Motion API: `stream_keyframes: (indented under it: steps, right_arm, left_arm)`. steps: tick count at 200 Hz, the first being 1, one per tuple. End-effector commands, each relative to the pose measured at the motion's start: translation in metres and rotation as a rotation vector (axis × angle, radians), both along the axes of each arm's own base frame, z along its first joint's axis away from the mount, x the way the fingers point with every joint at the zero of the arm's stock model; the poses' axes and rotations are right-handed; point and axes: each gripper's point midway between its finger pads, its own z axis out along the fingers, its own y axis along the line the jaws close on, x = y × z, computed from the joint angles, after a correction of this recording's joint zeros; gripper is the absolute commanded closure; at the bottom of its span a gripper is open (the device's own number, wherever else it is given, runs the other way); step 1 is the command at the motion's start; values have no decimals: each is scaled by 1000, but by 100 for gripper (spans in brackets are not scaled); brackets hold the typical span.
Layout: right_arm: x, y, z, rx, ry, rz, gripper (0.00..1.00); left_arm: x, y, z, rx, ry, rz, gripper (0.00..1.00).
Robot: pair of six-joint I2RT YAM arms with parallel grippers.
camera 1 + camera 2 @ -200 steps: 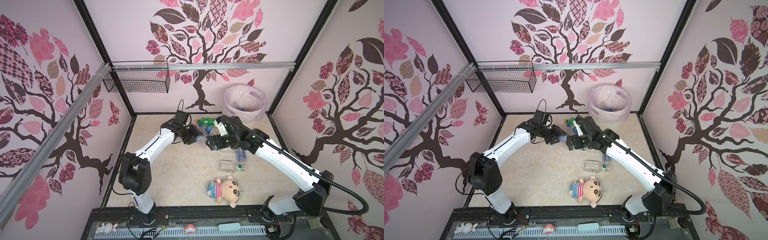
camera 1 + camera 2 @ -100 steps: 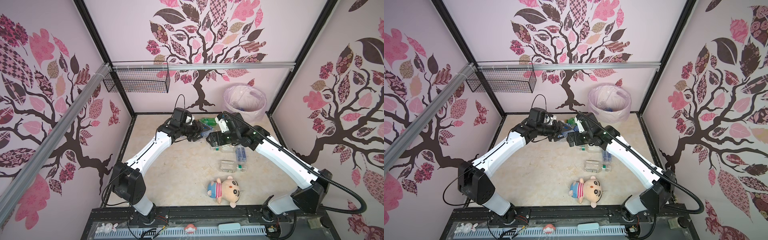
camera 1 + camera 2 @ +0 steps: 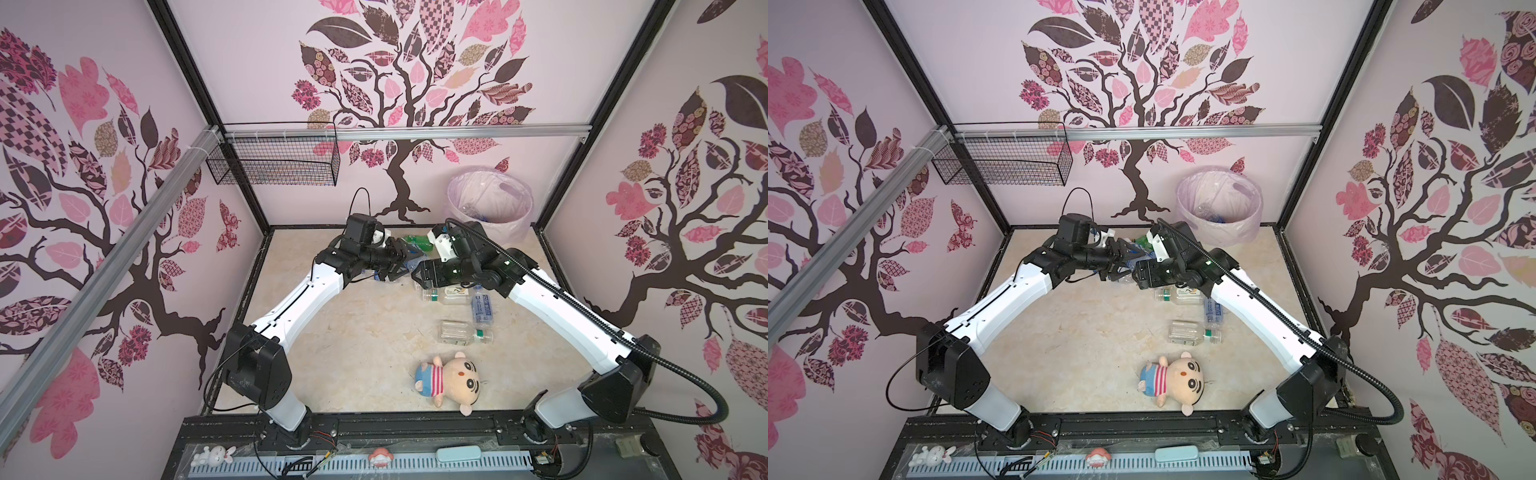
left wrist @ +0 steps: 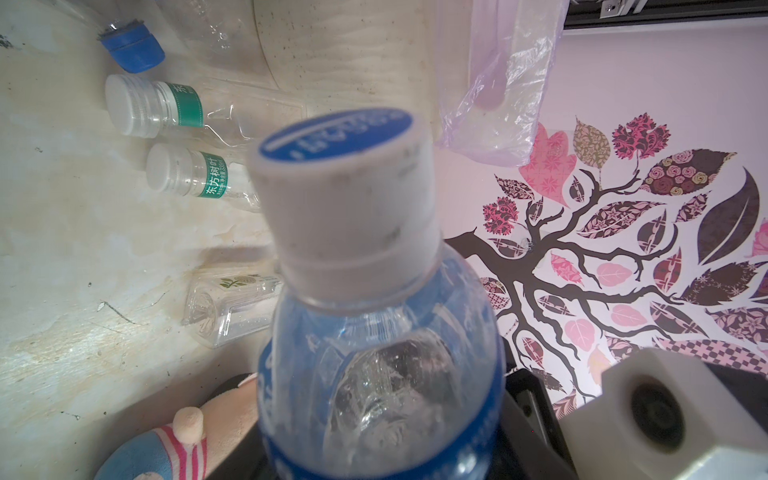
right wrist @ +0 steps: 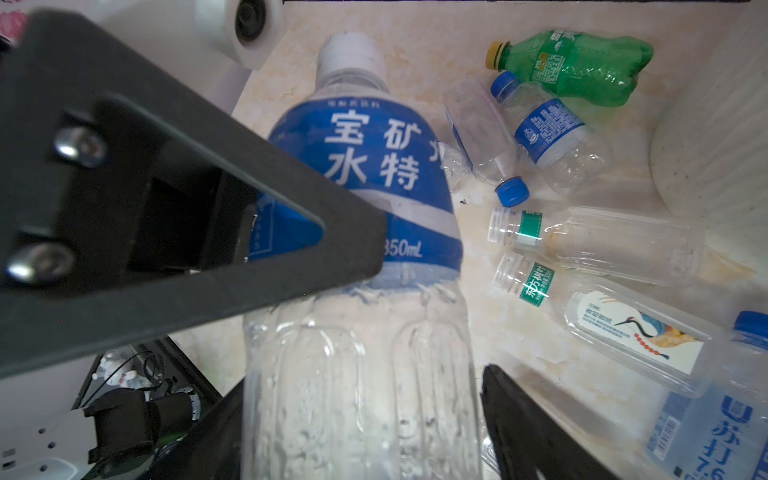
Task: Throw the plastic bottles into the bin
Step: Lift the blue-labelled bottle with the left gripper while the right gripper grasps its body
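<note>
The left gripper [image 3: 395,266] clamps the bottle [image 5: 374,187] by its label above the table [image 3: 353,353] near its far edge. This leaves the base free for the right gripper [image 3: 419,276], whose fingers [image 5: 532,424] flank it, grip uncertain. The bin [image 3: 509,226] stands at the far-right corner.

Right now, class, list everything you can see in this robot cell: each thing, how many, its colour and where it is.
bin: one, cream, pink bag, back right corner, bottles inside
basket: one, black wire, back wall, left
doll: one, tan, striped shirt, front of floor
trinkets: three, white, red, pale blue, front rail
held bottle: one, clear, blue label, white cap, raised at centre
green bottle: one, green, yellow cap, floor by the bin
clear bottles: at least six, blue or green labels, floor between bin and doll
left gripper: one, black, shut on held bottle
right gripper: one, black, jaws flank held bottle's lower body, grip unclear
</note>
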Motion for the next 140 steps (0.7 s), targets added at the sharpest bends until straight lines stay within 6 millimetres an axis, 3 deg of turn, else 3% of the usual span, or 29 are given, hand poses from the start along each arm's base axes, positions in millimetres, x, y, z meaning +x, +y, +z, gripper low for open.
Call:
stream_keyframes:
  steps: [1,50,78,106,140]
  right_arm:
    - [3,3,-3,14,12,-2,24]
    - [5,-3,0,13,-7,-40,41]
    - [9,-11,5,15,-28,-73,45]
    - [15,-26,20,-4,-72,-116,46]
    - [26,-52,52,-10,-153,-186,46]
  left_arm:
    - [-1,-3,2,-20,0,-9,42]
    - [7,7,5,-6,19,31,34]
    - [14,21,11,1,32,76,19]
    - [20,28,33,-20,13,106,9]
    - [18,29,71,-67,-47,130,3]
